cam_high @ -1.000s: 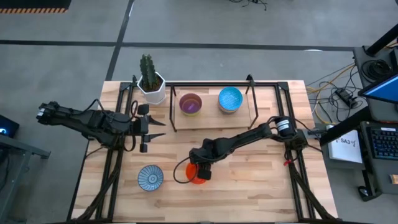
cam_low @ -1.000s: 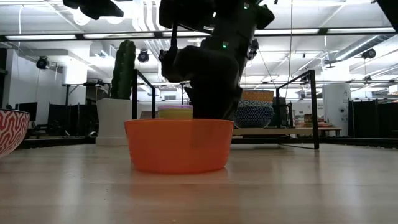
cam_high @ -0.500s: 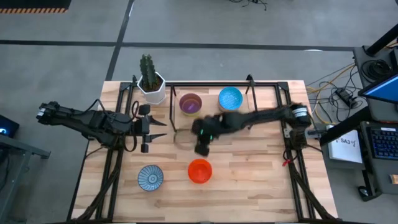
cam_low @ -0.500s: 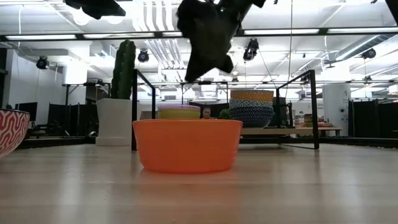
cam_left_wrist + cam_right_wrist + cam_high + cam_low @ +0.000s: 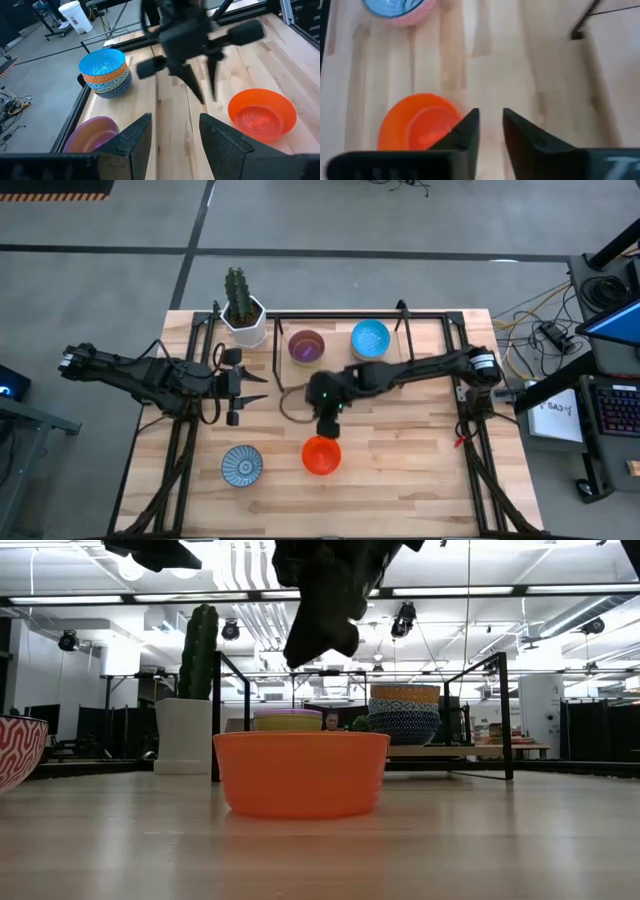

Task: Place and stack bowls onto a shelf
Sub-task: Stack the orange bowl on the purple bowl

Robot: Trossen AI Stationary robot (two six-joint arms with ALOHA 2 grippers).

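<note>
An orange-red bowl (image 5: 321, 455) (image 5: 300, 775) (image 5: 260, 112) (image 5: 415, 125) sits upright on the table, near the middle of the near half. My right gripper (image 5: 328, 420) (image 5: 325, 648) (image 5: 202, 90) (image 5: 491, 125) hovers nearly closed just beyond its far rim, fingers pointing down, touching nothing. A white bowl with a blue pattern (image 5: 241, 465) (image 5: 395, 10) stands on the table left of the orange one. On the shelf (image 5: 335, 358) rest a purple-topped stack (image 5: 306, 347) (image 5: 92, 132) and a blue-topped stack (image 5: 370, 340) (image 5: 105, 72). My left gripper (image 5: 245, 387) (image 5: 175, 135) waits open to the shelf's left.
A white hexagonal cactus pot (image 5: 243, 318) (image 5: 190, 730) stands at the table's far edge, left of the shelf. The shelf's black frame posts (image 5: 500, 715) rise at its corners. Bare wood shows to the right of the orange bowl (image 5: 420, 450).
My right gripper has risen out of the orange bowl, gone up and toward the far edge, then come back a little toward the bowl. The bowl stays on the table, shifted slightly from where it was.
</note>
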